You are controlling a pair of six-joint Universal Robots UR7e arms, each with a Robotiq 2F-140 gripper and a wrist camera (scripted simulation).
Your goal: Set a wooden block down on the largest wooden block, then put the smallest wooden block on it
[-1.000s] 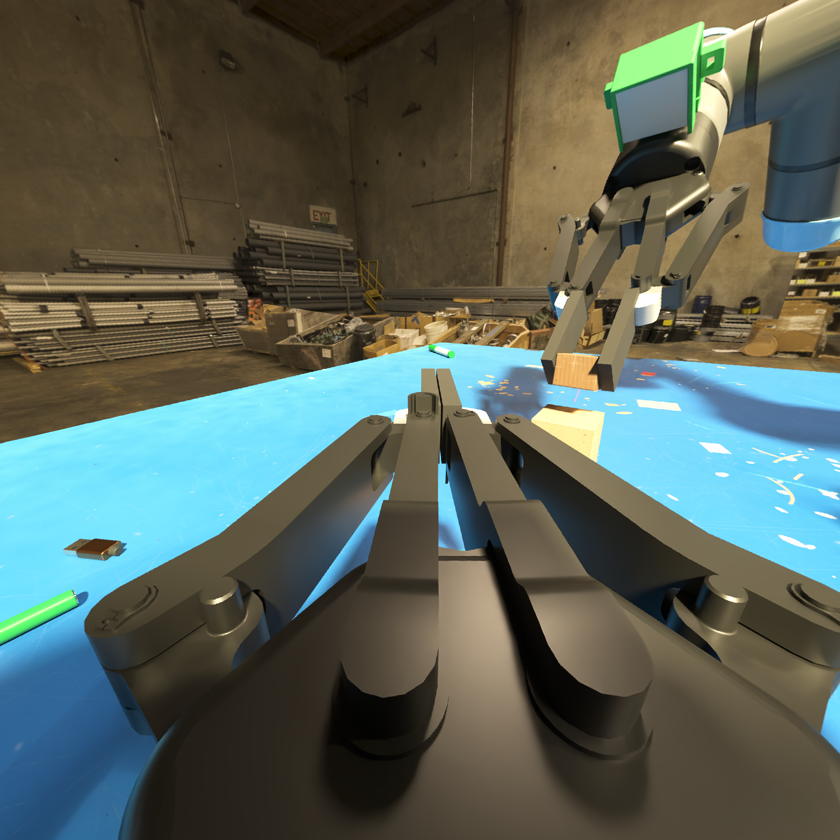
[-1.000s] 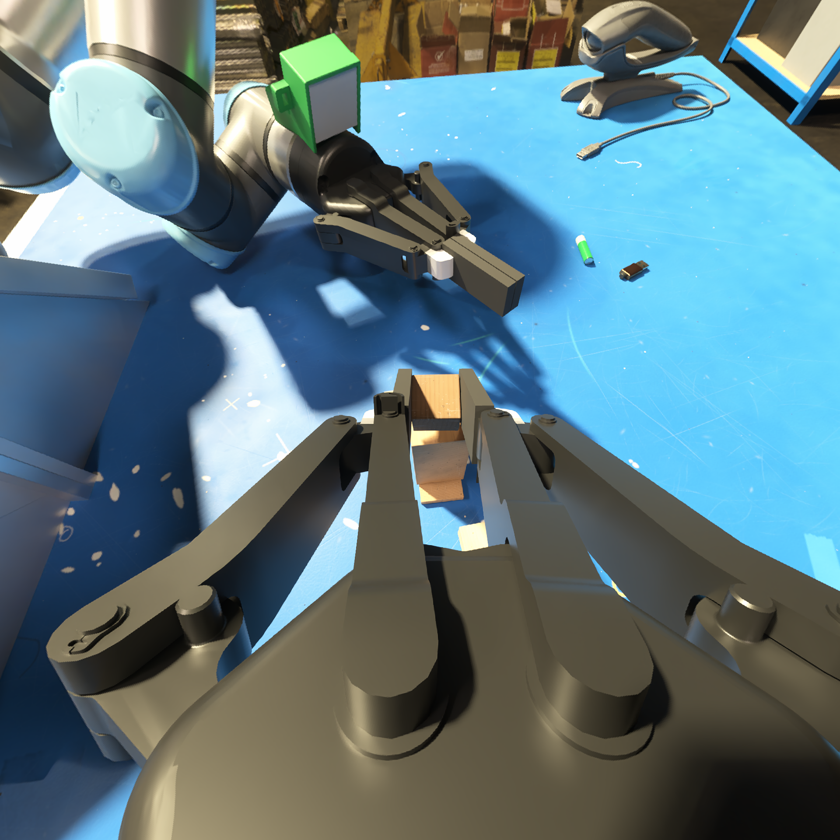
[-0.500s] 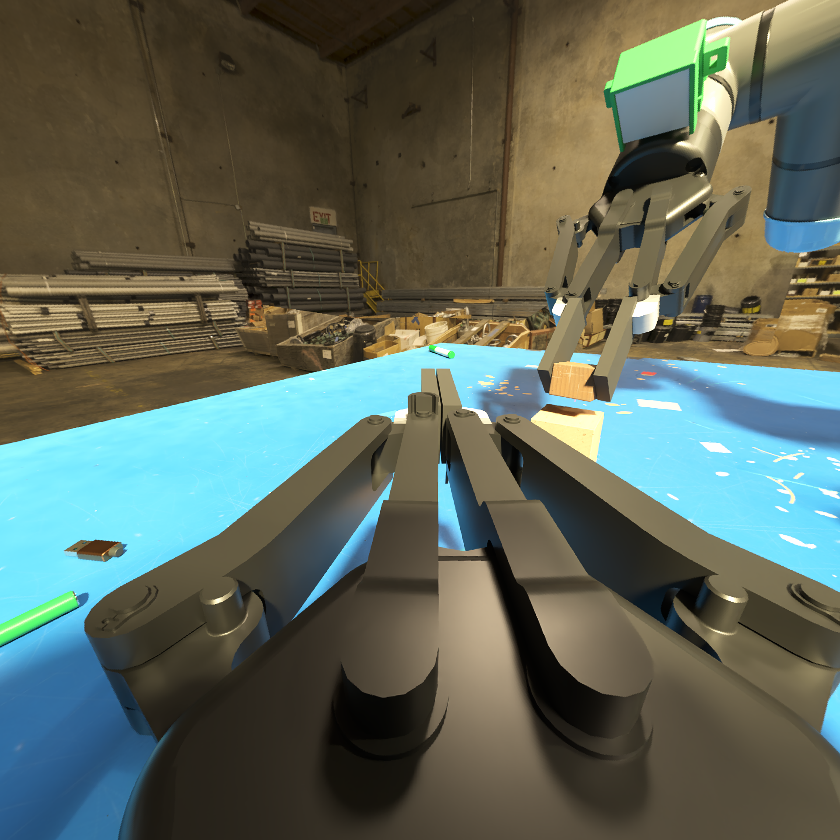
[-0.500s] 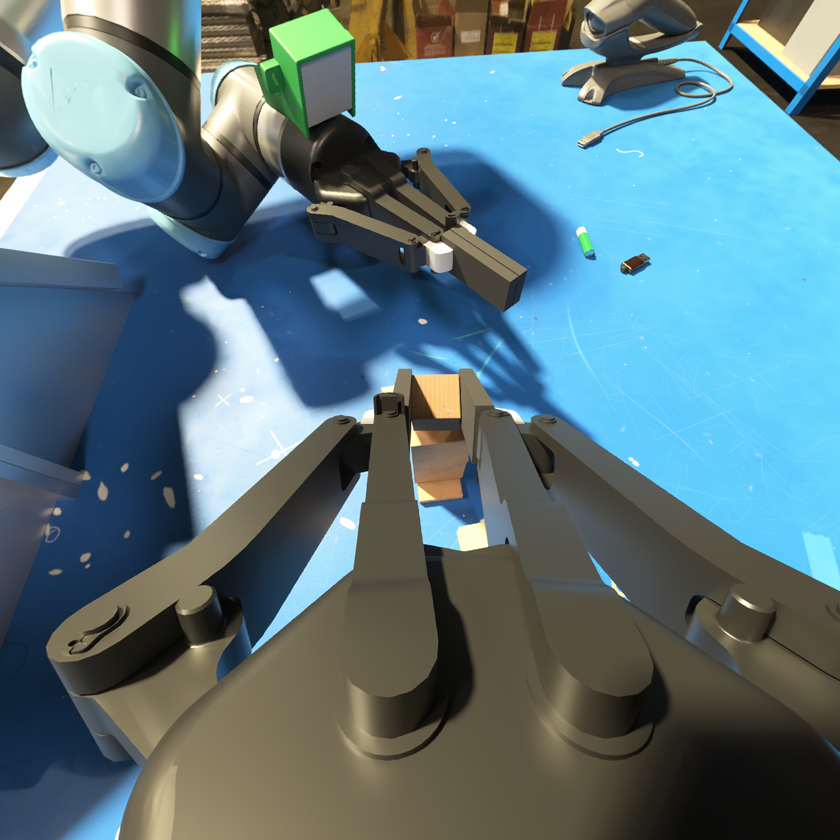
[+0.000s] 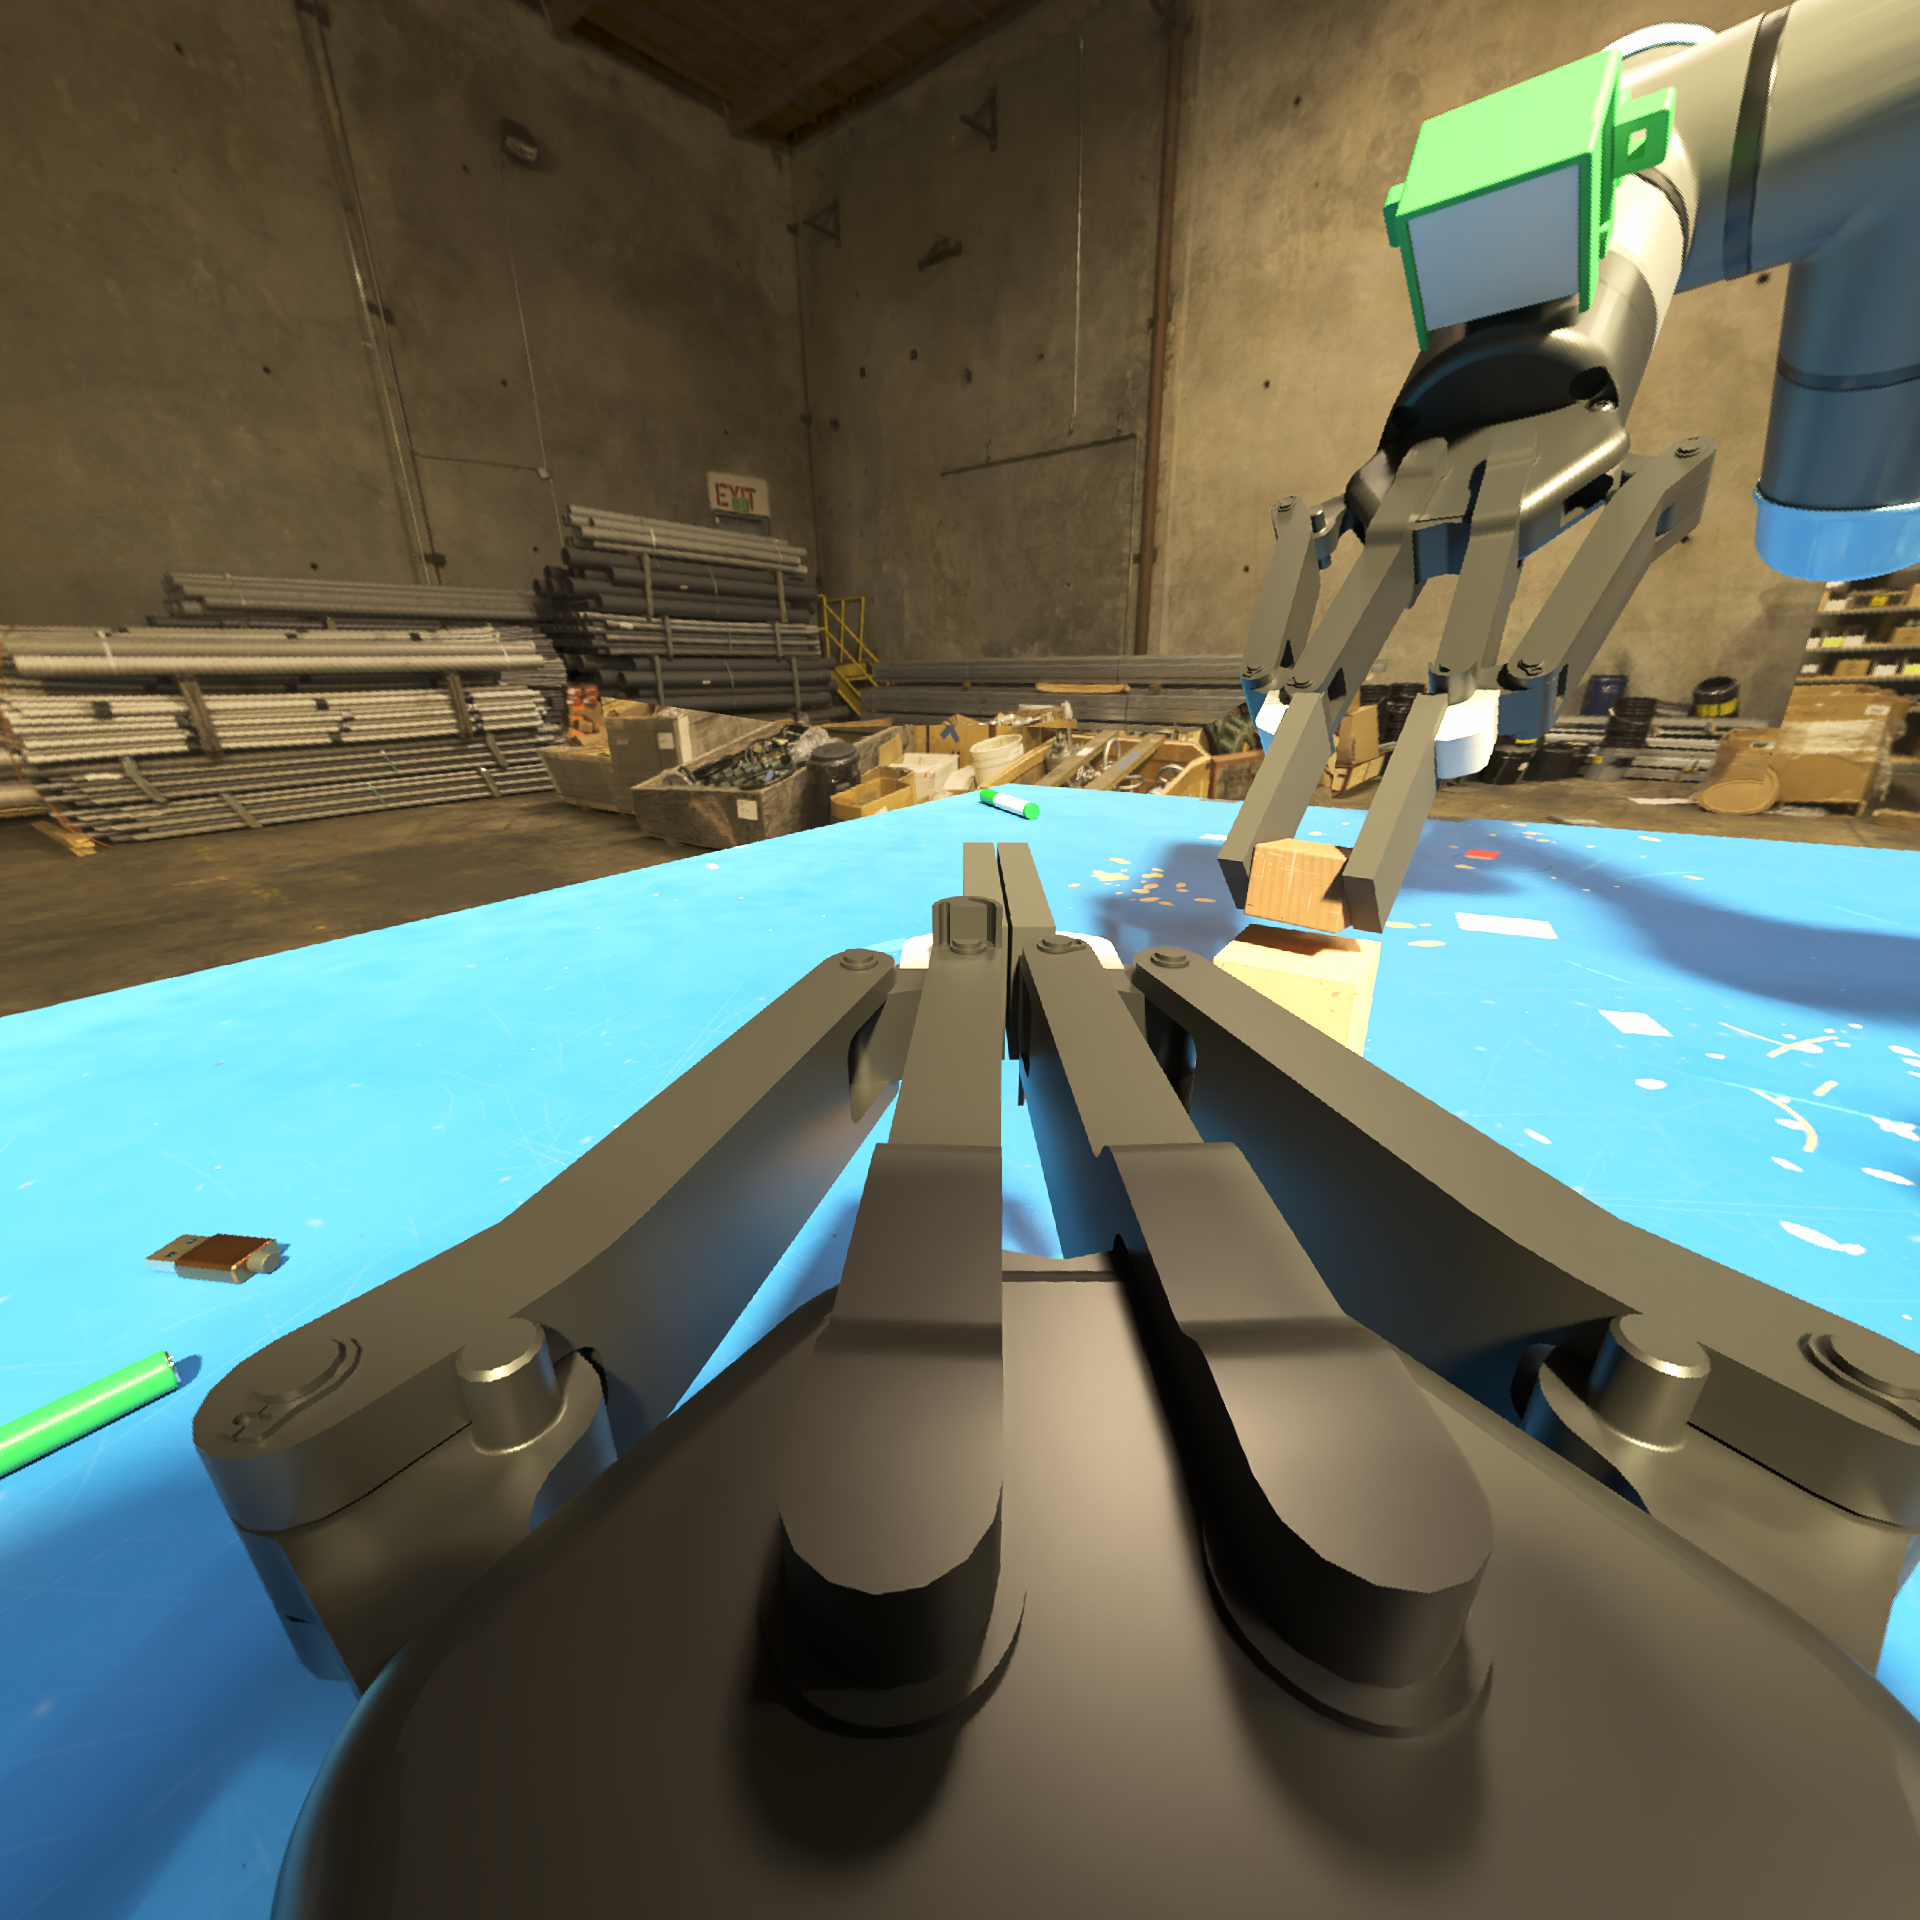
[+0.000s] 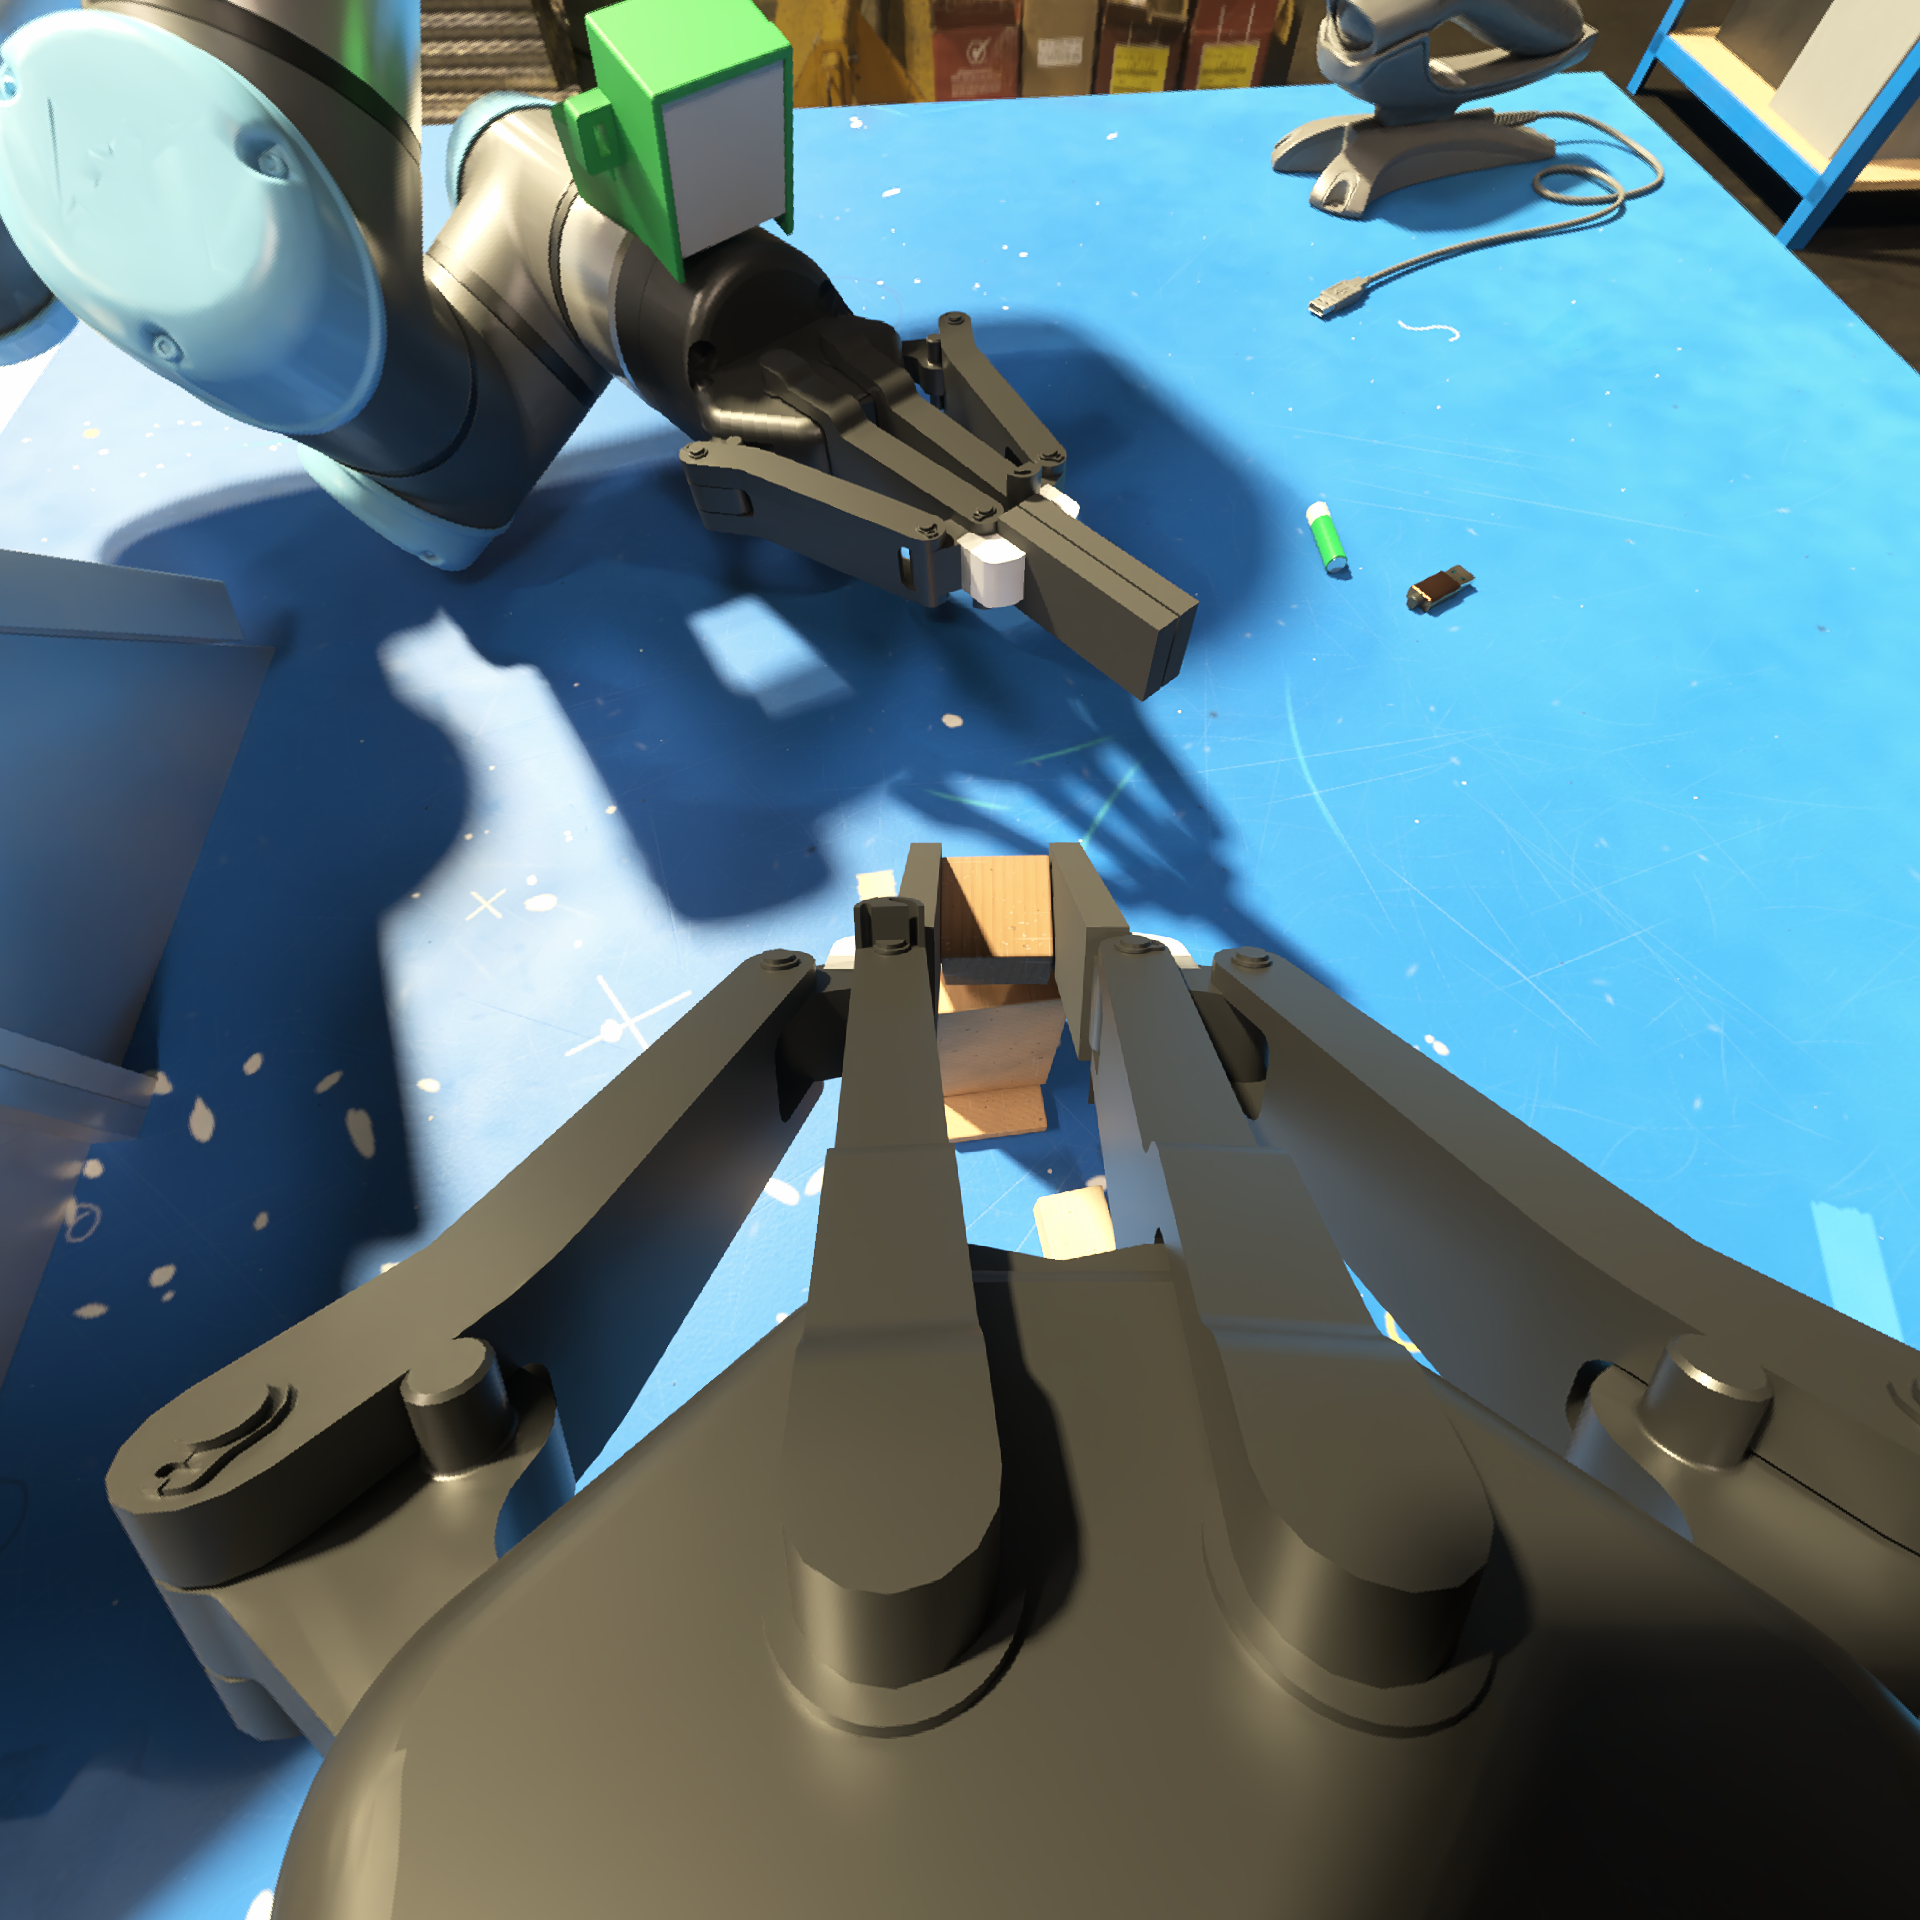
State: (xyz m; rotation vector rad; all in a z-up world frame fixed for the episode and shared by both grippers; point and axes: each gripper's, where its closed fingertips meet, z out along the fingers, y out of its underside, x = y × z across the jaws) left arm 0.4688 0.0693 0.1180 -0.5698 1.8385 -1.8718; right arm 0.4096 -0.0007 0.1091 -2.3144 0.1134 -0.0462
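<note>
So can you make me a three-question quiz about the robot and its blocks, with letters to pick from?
1. Where is the small brown block?
A. flat on the table
B. gripped by the right gripper, just over the pale block
C. beside the scanner

2. What colour is the table?
A. red
B. yellow
C. blue

3. How is the left gripper?
A. fingers pressed together, empty
B. wide open
C. holding the green marker

Answers: 1 B, the left wrist view shows a thin gap under it. 2 C, both views show blue. 3 A, no gap shows between its fingers, and nothing is in them.
</note>
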